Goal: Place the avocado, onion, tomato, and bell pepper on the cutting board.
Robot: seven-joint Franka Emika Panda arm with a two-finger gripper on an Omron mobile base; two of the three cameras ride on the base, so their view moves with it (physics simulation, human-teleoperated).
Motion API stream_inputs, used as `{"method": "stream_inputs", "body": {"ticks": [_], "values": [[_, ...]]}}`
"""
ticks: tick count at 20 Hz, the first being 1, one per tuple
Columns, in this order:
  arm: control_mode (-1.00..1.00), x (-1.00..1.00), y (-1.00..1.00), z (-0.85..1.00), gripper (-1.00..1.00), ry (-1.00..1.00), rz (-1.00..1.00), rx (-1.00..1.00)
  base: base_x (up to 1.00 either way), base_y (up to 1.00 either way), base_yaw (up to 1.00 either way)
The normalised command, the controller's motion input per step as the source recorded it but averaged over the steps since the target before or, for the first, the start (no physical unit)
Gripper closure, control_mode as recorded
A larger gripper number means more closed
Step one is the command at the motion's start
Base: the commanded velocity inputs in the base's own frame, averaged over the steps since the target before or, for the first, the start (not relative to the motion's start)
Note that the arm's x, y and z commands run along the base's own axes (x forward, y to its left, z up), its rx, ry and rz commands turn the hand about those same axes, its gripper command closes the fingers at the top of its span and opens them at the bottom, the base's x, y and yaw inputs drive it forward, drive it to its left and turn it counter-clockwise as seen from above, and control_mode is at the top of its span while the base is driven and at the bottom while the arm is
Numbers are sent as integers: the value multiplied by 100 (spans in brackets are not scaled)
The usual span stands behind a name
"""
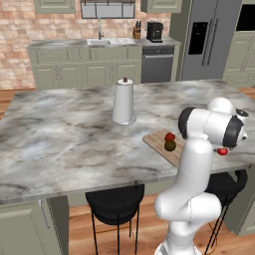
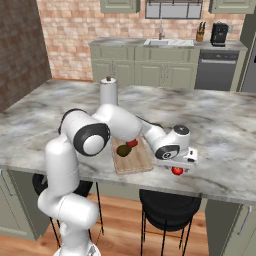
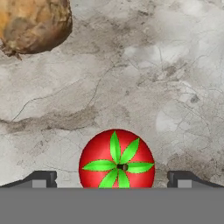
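Hand view: tomato (image 3: pixel 117 160) centred between wide-open gripper (image 3: pixel 113 178) fingertips, on counter (image 3: pixel 144 78).

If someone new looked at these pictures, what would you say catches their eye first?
Probably the bright red tomato with its green leafy top, sitting on the marble counter between the fingertips of the open end effector. Next, the white arm bent low over the counter's near edge beside the cutting board, which already carries the avocado and the bell pepper. The tan onion lies on the counter just beyond the tomato.
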Motion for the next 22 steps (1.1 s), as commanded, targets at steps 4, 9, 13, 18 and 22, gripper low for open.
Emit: {"method": "stream_inputs", "body": {"ticks": [4, 9, 13, 18, 22], "values": [[-100, 6, -11, -11, -100, 0, 1, 0, 0, 0, 0], [-100, 3, -2, -7, -100, 0, 0, 0, 0, 0, 0], [-100, 2, 0, -6, -100, 0, 0, 0, 0, 0, 0], [-100, 0, 0, -6, -100, 0, 0, 0, 0, 0, 0], [-100, 0, 0, -6, -100, 0, 0, 0, 0, 0, 0]]}}
